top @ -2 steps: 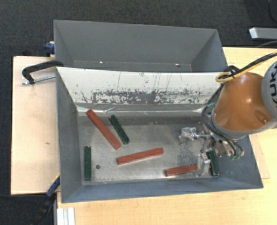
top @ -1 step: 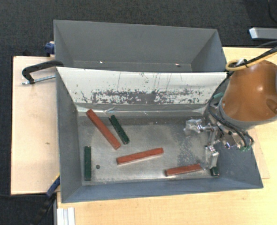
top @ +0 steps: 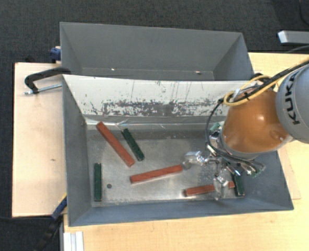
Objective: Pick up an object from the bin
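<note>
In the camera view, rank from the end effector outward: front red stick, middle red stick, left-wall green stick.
1. Front red stick, beside the end effector, front right.
2. Middle red stick, bin centre.
3. Left-wall green stick, far left.

Bin (top: 73, 156): grey sheet metal, matt walls; back wall (top: 159, 106) scratched and worn pale; floor (top: 159, 158) scuffed, with a dull sheen.
Red sticks (top: 155, 174): matt, smooth; material cannot be told.
Green sticks (top: 133, 144): dark, matt, smooth.
Orange cover (top: 251, 127) on the arm: smooth, glossy, plastic-looking.
</note>
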`<state>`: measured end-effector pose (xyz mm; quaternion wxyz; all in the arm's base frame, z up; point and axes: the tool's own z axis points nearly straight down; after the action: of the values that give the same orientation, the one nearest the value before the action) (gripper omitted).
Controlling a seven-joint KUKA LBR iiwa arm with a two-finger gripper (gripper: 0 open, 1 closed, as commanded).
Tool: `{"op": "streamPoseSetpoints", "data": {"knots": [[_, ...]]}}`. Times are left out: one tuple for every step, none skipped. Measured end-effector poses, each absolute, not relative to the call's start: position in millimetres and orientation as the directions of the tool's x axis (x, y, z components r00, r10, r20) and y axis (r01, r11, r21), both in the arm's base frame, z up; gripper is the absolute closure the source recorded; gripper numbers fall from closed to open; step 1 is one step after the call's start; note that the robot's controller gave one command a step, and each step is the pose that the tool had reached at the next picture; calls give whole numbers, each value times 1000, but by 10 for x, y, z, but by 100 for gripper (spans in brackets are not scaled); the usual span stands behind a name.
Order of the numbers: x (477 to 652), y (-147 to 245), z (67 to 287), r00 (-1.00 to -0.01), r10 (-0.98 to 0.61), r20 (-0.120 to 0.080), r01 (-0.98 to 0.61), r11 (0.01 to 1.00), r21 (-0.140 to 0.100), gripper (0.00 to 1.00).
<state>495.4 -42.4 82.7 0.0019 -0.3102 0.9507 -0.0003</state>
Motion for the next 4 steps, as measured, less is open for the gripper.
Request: {"op": "streamPoseSetpoints", "data": {"knots": [[4940, -452, 682, -788, -616, -6, -616, 788, -2, 100], [4939, -467, 712, -786, -618, -6, -618, 786, -3, 100], [4925, -460, 770, -786, -618, -1, -618, 786, 1, 100], [4919, -452, 950, -787, -617, 1, -617, 787, 4, 100]]}}
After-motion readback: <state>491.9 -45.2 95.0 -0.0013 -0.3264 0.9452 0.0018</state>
